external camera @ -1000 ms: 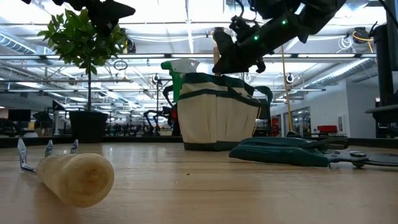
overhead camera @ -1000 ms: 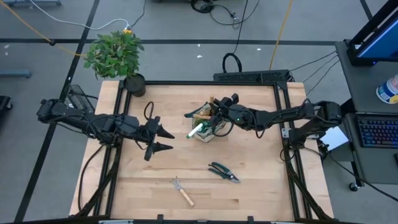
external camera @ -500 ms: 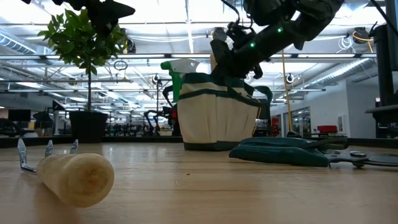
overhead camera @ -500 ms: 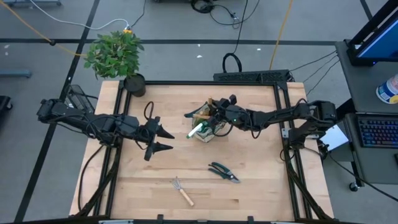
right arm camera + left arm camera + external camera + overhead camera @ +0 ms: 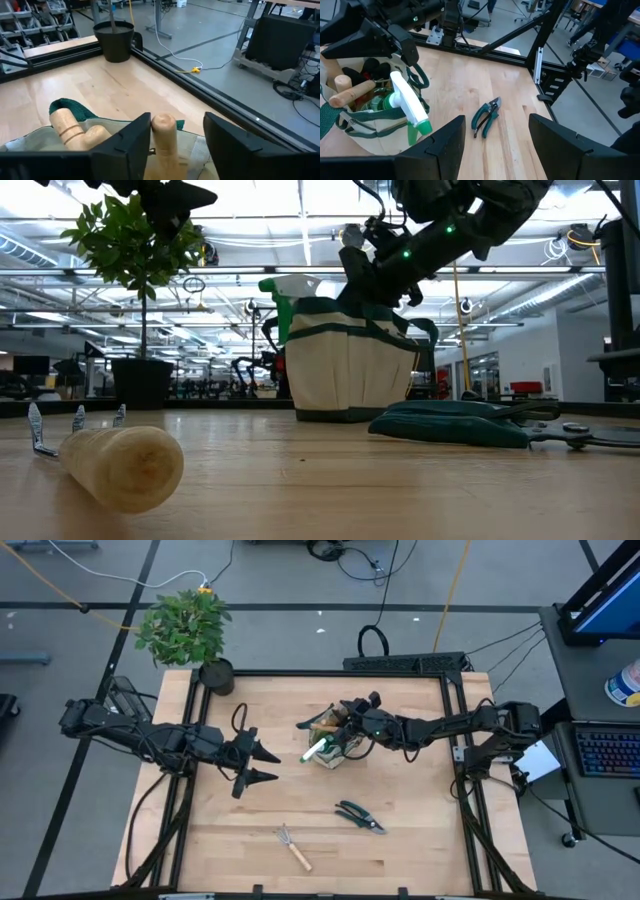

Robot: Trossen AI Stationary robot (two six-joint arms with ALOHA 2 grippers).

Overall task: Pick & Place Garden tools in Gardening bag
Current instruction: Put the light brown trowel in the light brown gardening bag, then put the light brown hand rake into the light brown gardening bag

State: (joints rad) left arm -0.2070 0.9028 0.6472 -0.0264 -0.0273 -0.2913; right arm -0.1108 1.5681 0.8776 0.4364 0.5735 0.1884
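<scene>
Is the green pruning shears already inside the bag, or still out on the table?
Out. The pruning shears lie flat on the table, apart from the gardening bag.

Two black jointed arms, green indicator lights

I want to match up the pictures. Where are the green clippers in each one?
High view: the pruning shears lie on the table, nearer the front edge than the gardening bag.
Low view: right side, lying flat, in front of the bag.
Left wrist view: middle, on bare wood.
Right wrist view: not in it.
Shared landmark: the gardening bag.
</scene>
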